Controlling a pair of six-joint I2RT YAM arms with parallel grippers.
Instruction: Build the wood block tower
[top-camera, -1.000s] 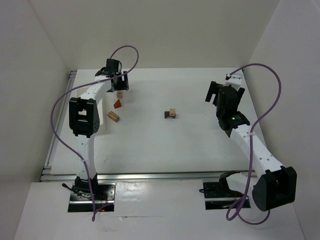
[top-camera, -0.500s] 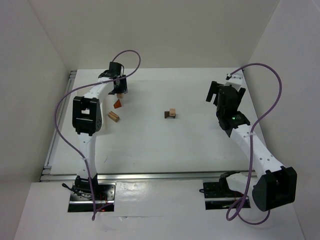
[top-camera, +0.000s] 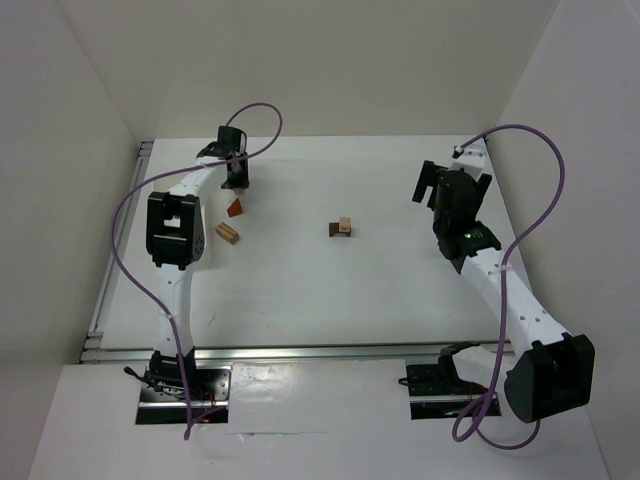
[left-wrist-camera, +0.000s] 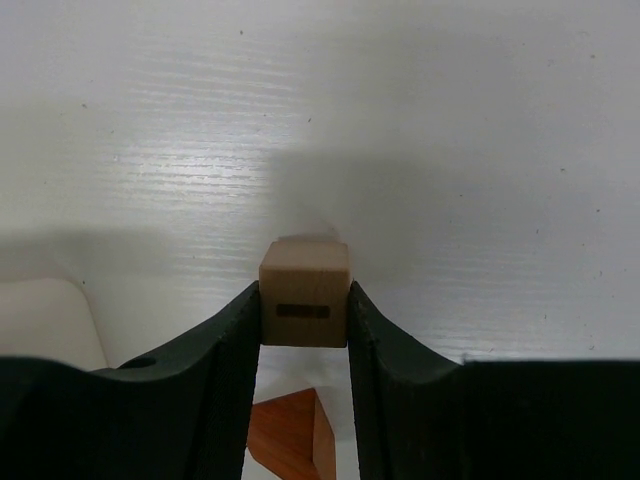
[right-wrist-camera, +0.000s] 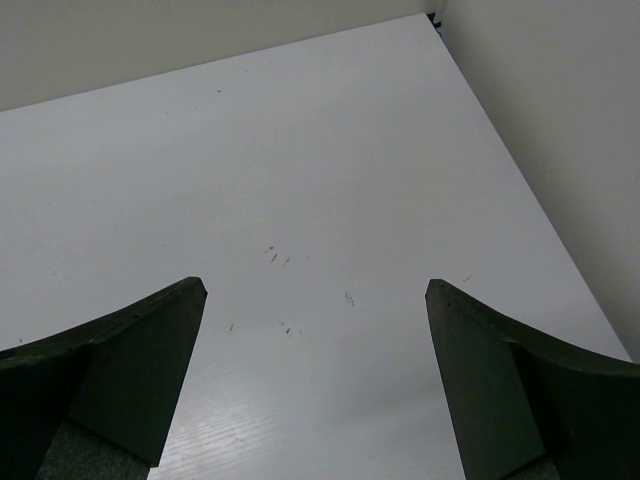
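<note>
My left gripper (left-wrist-camera: 304, 292) is shut on a light tan cube (left-wrist-camera: 305, 268) at the far left of the table; I cannot tell whether the cube is touching the table. In the top view the left gripper (top-camera: 238, 180) hides that cube. An orange-red triangular roof piece (top-camera: 235, 207) lies just in front of it and also shows in the left wrist view (left-wrist-camera: 290, 440). Another tan block (top-camera: 228, 233) lies nearer. At mid-table a tan cube (top-camera: 345, 222) sits on the dark brown arch piece (top-camera: 338, 231). My right gripper (top-camera: 428, 186) is open and empty, and its wrist view (right-wrist-camera: 315, 290) shows only bare table.
White walls close the table in at the back (top-camera: 330, 70), left and right. A metal rail (top-camera: 300, 350) runs along the near edge. Purple cables (top-camera: 540, 170) loop above both arms.
My left gripper has moved down a little and now covers the tan cube that showed beside it earlier. The right arm has not moved.
</note>
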